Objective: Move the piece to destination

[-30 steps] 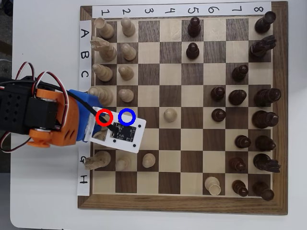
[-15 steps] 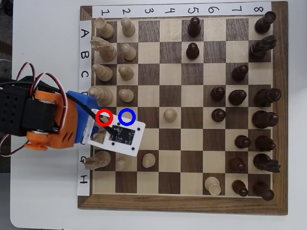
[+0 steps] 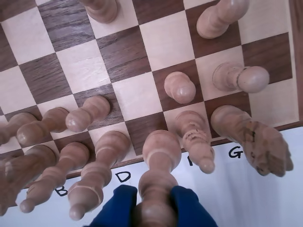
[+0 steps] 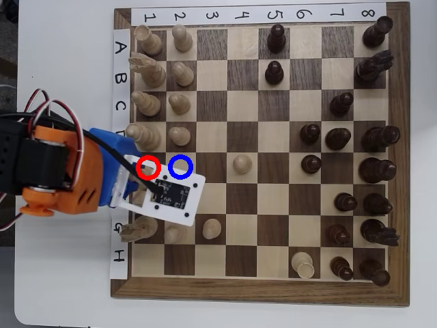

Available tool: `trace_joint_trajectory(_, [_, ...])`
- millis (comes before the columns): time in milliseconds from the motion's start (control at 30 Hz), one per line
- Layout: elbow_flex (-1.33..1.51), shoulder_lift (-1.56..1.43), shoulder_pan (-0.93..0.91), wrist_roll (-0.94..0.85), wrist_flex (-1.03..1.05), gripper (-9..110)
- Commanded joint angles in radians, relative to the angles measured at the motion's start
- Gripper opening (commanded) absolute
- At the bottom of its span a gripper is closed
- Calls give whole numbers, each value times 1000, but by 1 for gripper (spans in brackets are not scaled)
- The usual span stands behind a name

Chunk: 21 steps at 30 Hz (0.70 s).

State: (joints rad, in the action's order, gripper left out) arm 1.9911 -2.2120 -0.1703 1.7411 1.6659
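In the wrist view the claw (image 3: 154, 203) is closed narrow on the piece (image 3: 158, 161): its 2 blue fingers (image 3: 116, 205) press against either side of the pale cream stem, near the bottom edge of the picture. The piece's broad round base sits at the near edge of the chessboard (image 3: 142, 56), on a dark square between light ones, and whether the base touches the wood or hangs just above it I cannot tell. To its left in this view stand several more pale pieces in 2 ranks, with the letters B and D on the white strip below them. To its right are a pale bishop (image 3: 196, 139) and a knight (image 3: 253, 139), with the letter G between them on the strip. 2 pale pawns (image 3: 180, 87) stand farther out on the board.

In the overhead view the orange arm (image 4: 58, 174) reaches in from the left across the white surface (image 4: 61, 68), and its blue claw body and a white camera plate (image 4: 167, 195) cover the left edge of the board around rows E and F. The piece itself is hidden under them here. The destination (image 4: 180, 167), a blue ring, lies just beside the plate's far corner, in column 2. A red ring (image 4: 148, 167) marks the square to its left, in column 1. A lone pale pawn (image 4: 242, 162) stands in column 4 of the same row. The dark pieces (image 4: 372, 167) fill the right side.
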Motion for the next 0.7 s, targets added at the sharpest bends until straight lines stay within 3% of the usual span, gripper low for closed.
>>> trace_joint_trajectory(0, [-249, -23, -21, 67, 57, 0])
trace_joint_trajectory(667, [-368, -57, 9, 11, 60, 0])
